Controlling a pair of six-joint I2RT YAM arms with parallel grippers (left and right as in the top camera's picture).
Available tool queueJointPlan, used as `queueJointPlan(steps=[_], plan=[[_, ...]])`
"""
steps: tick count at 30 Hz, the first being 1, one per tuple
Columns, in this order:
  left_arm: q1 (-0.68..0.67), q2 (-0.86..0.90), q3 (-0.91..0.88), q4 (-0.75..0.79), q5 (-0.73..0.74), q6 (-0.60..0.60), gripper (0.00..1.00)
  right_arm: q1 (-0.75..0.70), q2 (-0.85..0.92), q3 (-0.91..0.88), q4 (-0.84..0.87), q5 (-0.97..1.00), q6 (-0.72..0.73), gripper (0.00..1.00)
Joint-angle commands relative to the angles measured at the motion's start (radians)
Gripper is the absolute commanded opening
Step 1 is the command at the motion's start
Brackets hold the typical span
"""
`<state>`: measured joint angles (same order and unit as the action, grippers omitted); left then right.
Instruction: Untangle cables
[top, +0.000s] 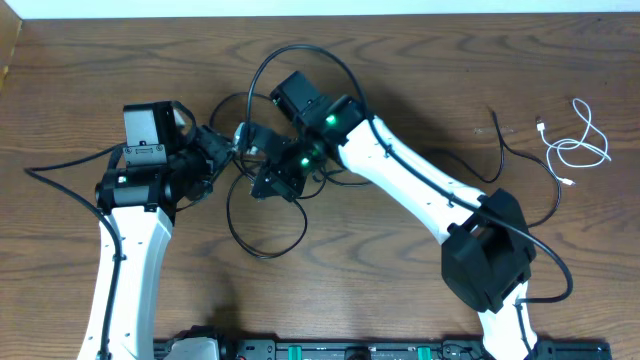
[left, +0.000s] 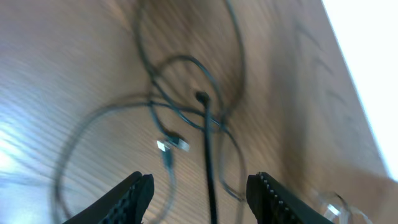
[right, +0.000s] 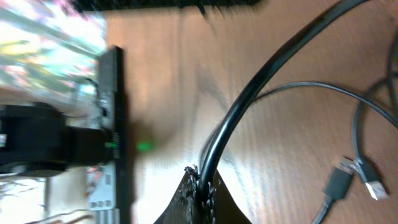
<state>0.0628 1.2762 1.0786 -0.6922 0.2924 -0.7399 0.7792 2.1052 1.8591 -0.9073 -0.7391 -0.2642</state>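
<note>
Now | right gripper (right: 200, 182): clamped on black cable (right: 267, 74), to draw it free | left gripper (left: 200, 190): jaws apart over tangle (left: 186, 118)

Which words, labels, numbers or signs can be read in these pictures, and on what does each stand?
None can be read.
A dark strip on the grey block of the left arm is too small.
Pale marks by the black bar in the right wrist view are too blurred.
</note>
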Motion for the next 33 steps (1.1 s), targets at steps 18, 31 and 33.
queueJointPlan(steps=[18, 31, 33], plan=[[0.023, 0.390, 0.006, 0.167, 0.079, 0.020, 0.56, 0.075, 0.044, -0.062, -0.056, 0.186, -0.252, 0.04], [0.042, 0.583, 0.006, 0.243, 0.085, 0.021, 0.56, 0.095, 0.044, -0.207, 0.101, 0.187, -0.321, 0.16], [0.042, 0.595, 0.006, 0.254, 0.085, 0.021, 0.56, 0.101, 0.044, -0.231, 0.133, 0.187, -0.321, 0.20]])
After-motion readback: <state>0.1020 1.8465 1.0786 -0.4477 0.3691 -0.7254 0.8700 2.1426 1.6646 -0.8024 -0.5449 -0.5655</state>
